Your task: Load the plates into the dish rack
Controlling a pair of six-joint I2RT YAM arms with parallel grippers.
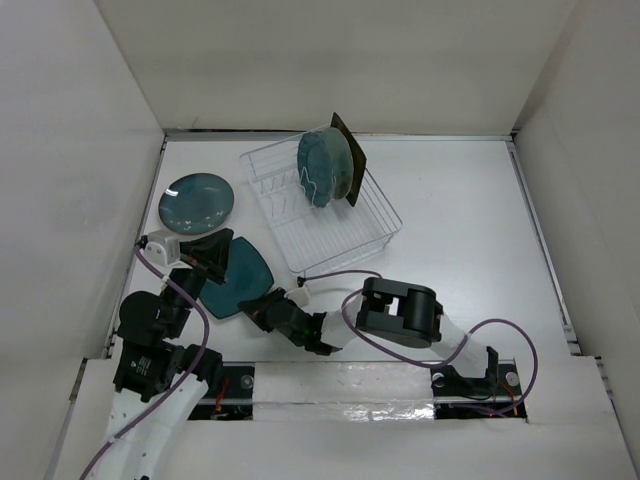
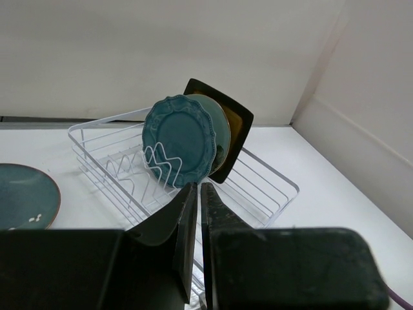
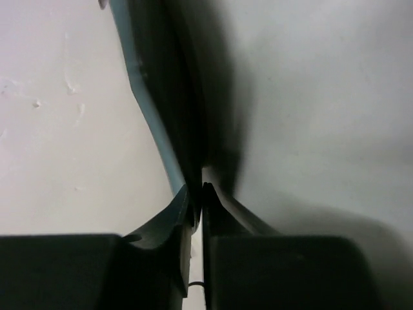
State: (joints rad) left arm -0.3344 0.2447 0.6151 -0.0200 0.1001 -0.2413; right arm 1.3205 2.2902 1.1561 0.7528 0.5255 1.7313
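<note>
The dish rack (image 1: pixel 345 232) stands at the back centre. A scalloped teal plate (image 1: pixel 322 168) and a black-rimmed rectangular plate (image 1: pixel 350 158) stand upright in its tines; in the left wrist view a greenish plate (image 2: pixel 221 129) shows between them. A plain round teal plate (image 1: pixel 197 200) lies flat at the left. A square teal plate (image 1: pixel 238 272) lies in front of the rack. My right gripper (image 1: pixel 260 306) is shut on its near edge (image 3: pixel 153 132). My left gripper (image 1: pixel 212 262) is shut and empty high above the table.
White walls enclose the table on three sides. The rack (image 2: pixel 258 187) fills the middle of the left wrist view, with the round plate (image 2: pixel 26 194) at its left. Purple cables run from both arms near the front edge.
</note>
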